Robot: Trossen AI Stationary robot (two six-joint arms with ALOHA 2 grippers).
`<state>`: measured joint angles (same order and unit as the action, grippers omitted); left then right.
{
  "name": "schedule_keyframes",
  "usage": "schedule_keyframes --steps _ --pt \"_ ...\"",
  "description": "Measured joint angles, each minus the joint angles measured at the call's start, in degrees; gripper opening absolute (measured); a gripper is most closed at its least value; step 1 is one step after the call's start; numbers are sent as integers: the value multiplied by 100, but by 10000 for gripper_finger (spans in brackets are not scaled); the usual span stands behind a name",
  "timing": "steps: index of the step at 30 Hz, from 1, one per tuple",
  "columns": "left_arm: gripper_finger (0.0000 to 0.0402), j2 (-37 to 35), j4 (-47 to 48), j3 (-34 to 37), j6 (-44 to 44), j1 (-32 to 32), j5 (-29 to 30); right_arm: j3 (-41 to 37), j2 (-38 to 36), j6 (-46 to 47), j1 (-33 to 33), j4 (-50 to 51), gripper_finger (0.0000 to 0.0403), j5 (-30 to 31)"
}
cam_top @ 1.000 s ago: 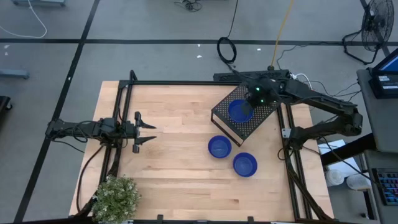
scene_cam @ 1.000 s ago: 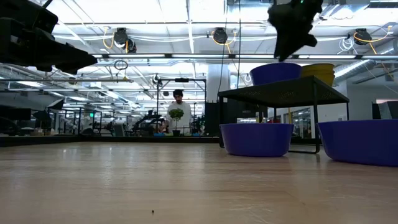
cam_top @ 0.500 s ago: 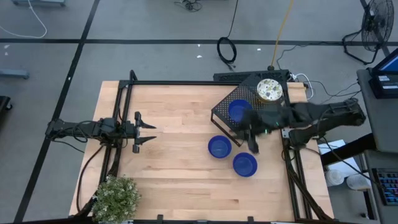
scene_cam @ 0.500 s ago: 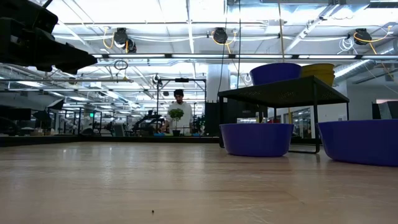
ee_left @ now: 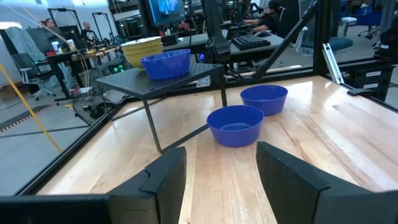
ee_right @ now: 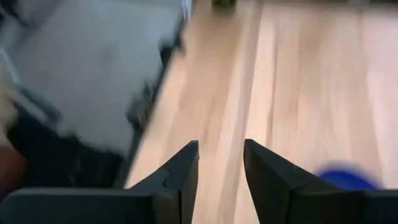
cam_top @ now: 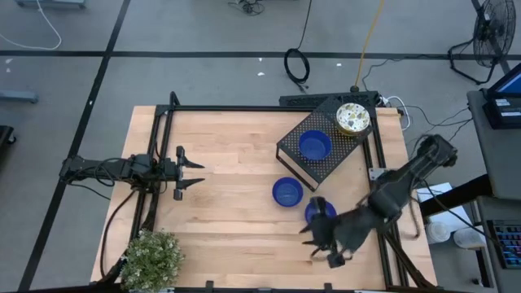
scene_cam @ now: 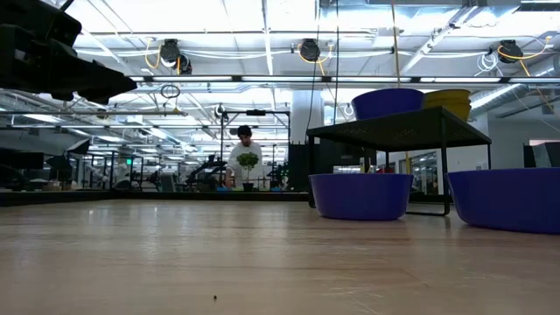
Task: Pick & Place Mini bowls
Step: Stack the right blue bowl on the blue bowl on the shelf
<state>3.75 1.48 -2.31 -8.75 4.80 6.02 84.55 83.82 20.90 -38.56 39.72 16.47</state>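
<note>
Right gripper [cam_top: 324,242], fingers apart and empty, has swung off the black perforated box [cam_top: 321,148], leaving one solid cobalt blue mini bowl [cam_top: 314,146] there, two blue bowls [cam_top: 286,192] still on table; left gripper [cam_top: 189,172] waits open.

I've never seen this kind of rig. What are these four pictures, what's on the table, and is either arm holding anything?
Two dark robot arms work at a wooden table; each ends in a two-finger pincer. One picture looks straight down, one looks level across the tabletop, and two come from cameras on the wrists. A black perforated box carries a blue mini bowl and a cream speckled bowl. Two more blue bowls sit on the wood. The left pincer waits open at the table's left edge. The right pincer hangs open near the front, holding nothing. A plant stands at a corner.
</note>
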Motion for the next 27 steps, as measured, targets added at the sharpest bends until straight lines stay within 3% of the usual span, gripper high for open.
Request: schedule_keyframes --steps 7,10,15,21,27 --pt "198 -1 0 0 0 -2 0 178 883 1427 -94 1980 114 -533" --pt "198 0 0 0 2 0 0 -44 1085 1893 -94 2356 117 -925" --pt "198 -1 0 1 0 -1 0 -534 1137 2323 -93 2145 151 -1220" --pt "198 -1 0 1 0 0 0 -928 1136 2152 -92 1946 205 -1208" --pt "198 0 0 2 0 0 0 -1411 1133 2000 -36 1221 215 -1189"
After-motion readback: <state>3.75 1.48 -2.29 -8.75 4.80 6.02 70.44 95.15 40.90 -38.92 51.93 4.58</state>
